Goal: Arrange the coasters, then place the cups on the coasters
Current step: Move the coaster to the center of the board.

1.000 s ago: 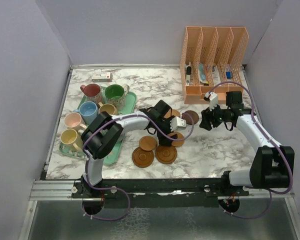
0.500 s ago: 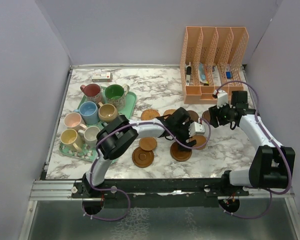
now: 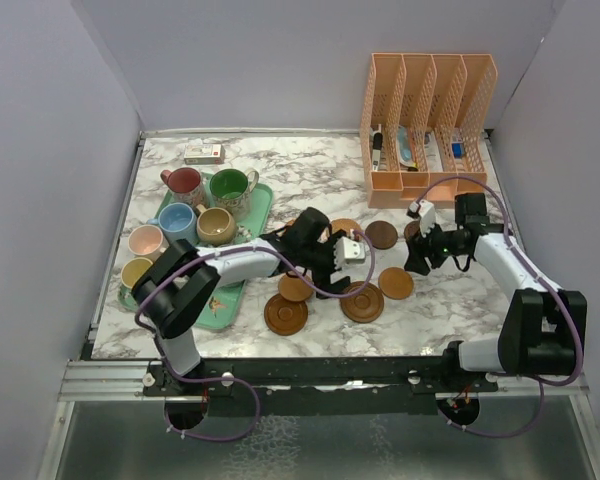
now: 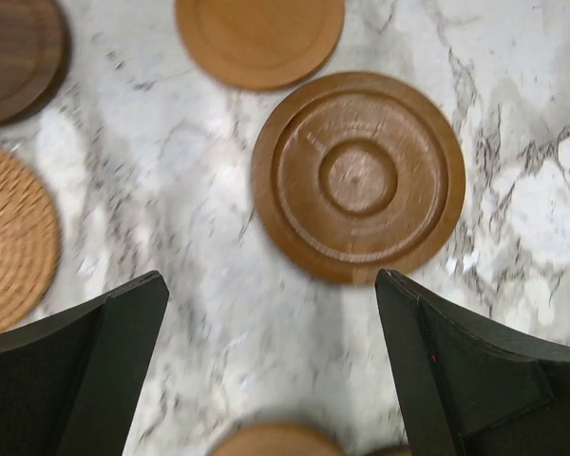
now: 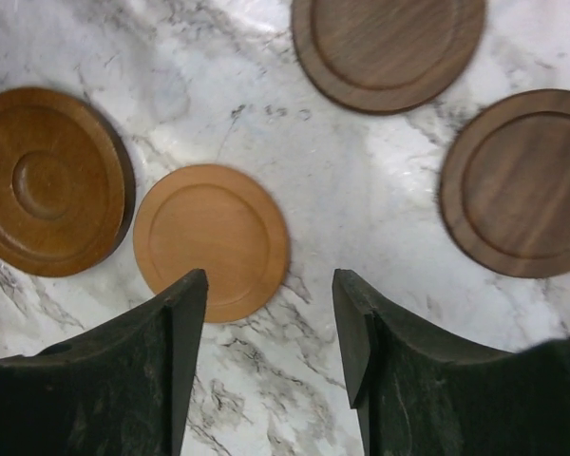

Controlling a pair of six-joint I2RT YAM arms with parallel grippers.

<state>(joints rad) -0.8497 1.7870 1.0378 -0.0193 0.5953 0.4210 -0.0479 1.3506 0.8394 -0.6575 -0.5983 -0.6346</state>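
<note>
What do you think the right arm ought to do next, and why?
Probably lower the right gripper onto the light tan coaster partly beneath its open, empty jaws and grip it; the coasters lie bunched, not yet in a row.

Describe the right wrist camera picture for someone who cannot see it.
Looking straight down, the right claw stands open and empty above a white marble table. Four round wooden coasters lie flat: a light tan one just beyond the fingertips, a ringed brown one at left, a dark brown one at top, another dark one at right.
</note>
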